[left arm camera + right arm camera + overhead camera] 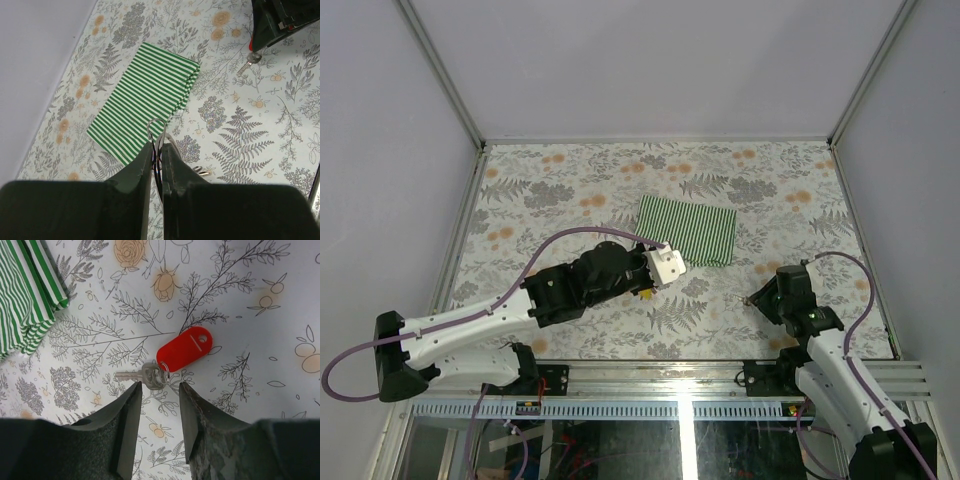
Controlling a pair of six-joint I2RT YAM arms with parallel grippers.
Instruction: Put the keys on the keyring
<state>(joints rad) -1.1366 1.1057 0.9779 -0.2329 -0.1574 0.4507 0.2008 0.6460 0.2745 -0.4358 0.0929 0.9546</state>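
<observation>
With the left gripper clamped on the keyring, the right gripper, open just beside the red-tagged key, should pinch its metal head squarely before lifting.

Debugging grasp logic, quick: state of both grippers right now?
Left gripper: closed on the keyring.
Right gripper: open, over the red-tagged key, not holding it.

one red-tagged key; one keyring; one striped cloth
</observation>
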